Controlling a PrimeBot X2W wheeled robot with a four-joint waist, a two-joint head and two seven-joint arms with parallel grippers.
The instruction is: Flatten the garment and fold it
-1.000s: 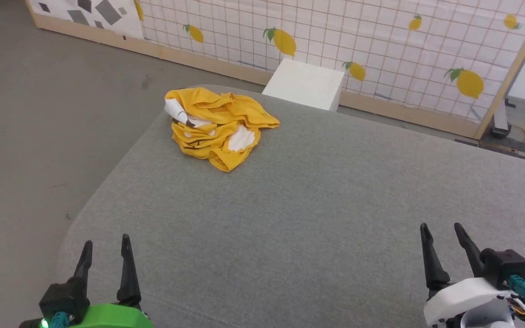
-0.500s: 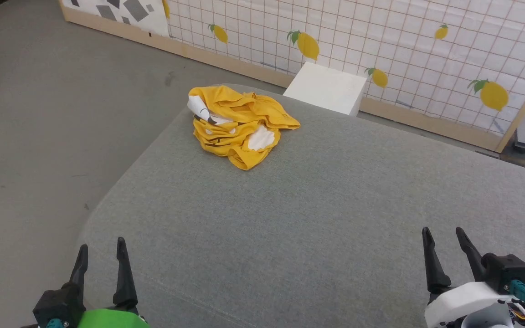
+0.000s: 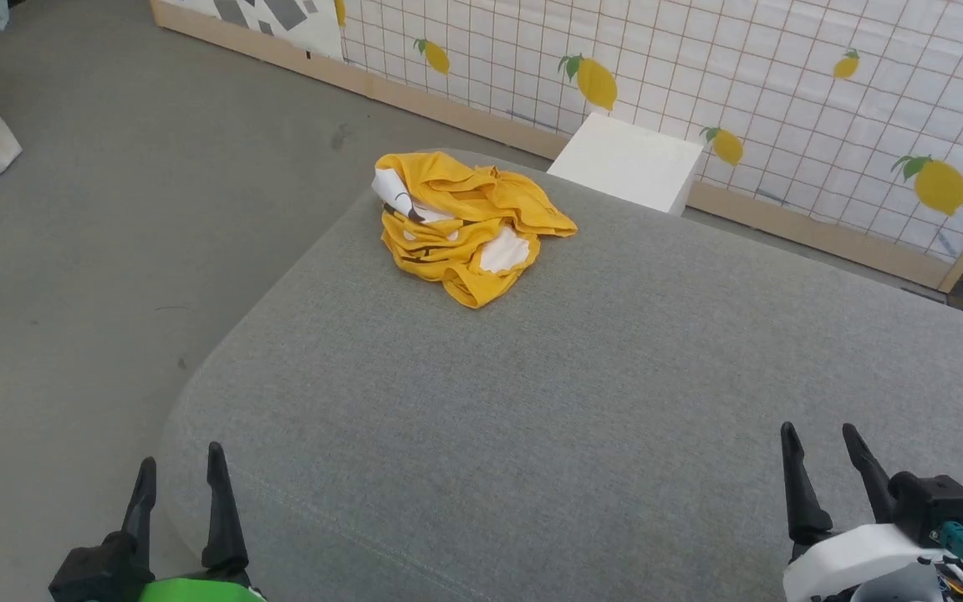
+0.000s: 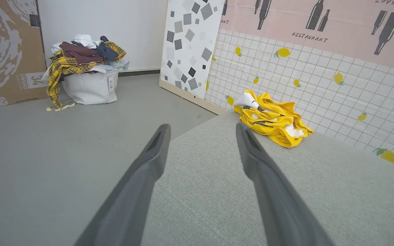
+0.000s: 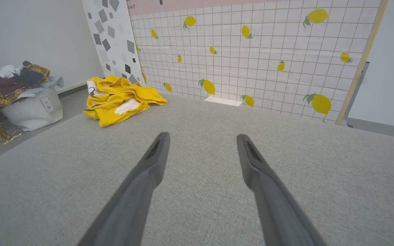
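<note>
Garment [image 3: 469, 230] lies crumpled at the far left corner of the grey padded surface [image 3: 573, 376], well apart from both pincers. The left gripper [image 3: 180, 456] is nearer than the right gripper [image 3: 817, 428]. Both have their fingers apart and hold nothing.

Bare grey cushion surface [image 3: 615, 376] stretches from the left gripper [image 3: 180, 456] and right gripper [image 3: 816, 428] at its near edge to the crumpled garment [image 3: 469, 226] at its far left corner, giving open passage from the near side and from the right. Just behind the garment, a white box [image 3: 628, 163] and a lemon-printed panel [image 3: 782, 84] close the far side. Open floor [image 3: 72, 293] lies left of the cushion.
</note>
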